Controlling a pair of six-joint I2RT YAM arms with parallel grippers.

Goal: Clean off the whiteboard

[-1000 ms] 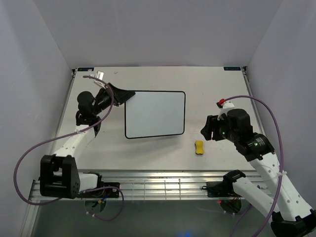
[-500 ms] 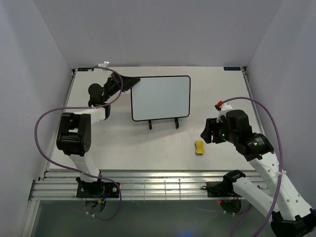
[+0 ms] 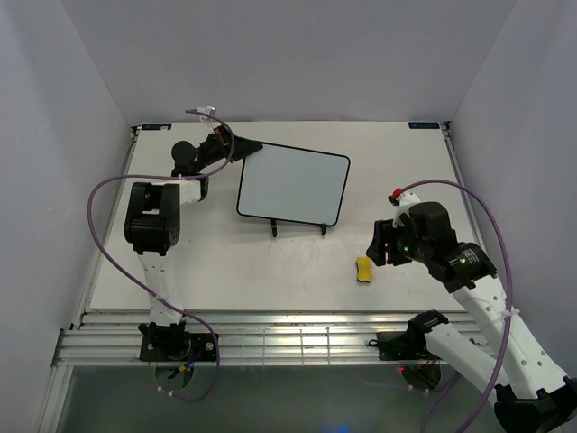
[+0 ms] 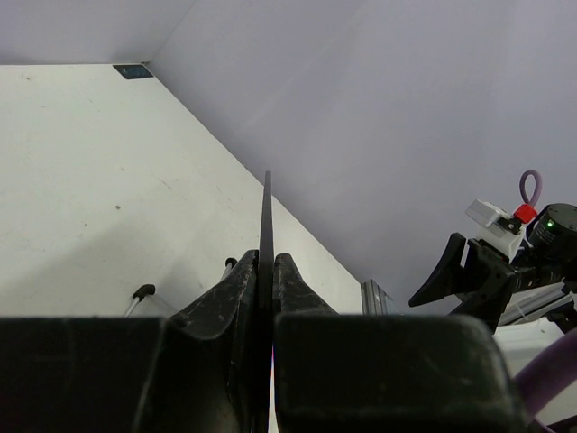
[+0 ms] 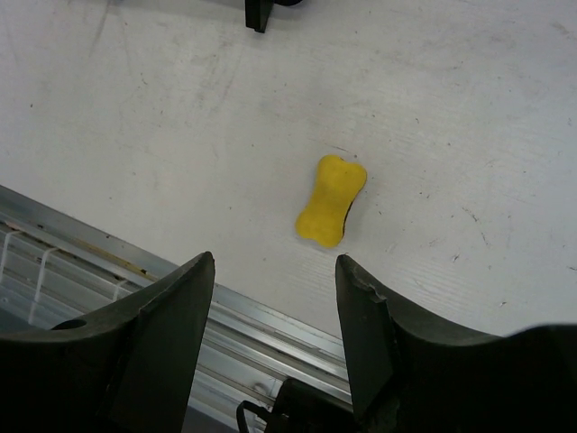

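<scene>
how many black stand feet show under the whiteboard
2 in the top view: left foot and right foot, both just below the whiteboard; more may be hidden behind it.

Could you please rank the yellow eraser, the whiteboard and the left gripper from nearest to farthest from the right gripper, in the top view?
1. The yellow eraser, just beside the right gripper.
2. The whiteboard, standing mid-table, to its left.
3. The left gripper, at the whiteboard's far-left corner.
</scene>
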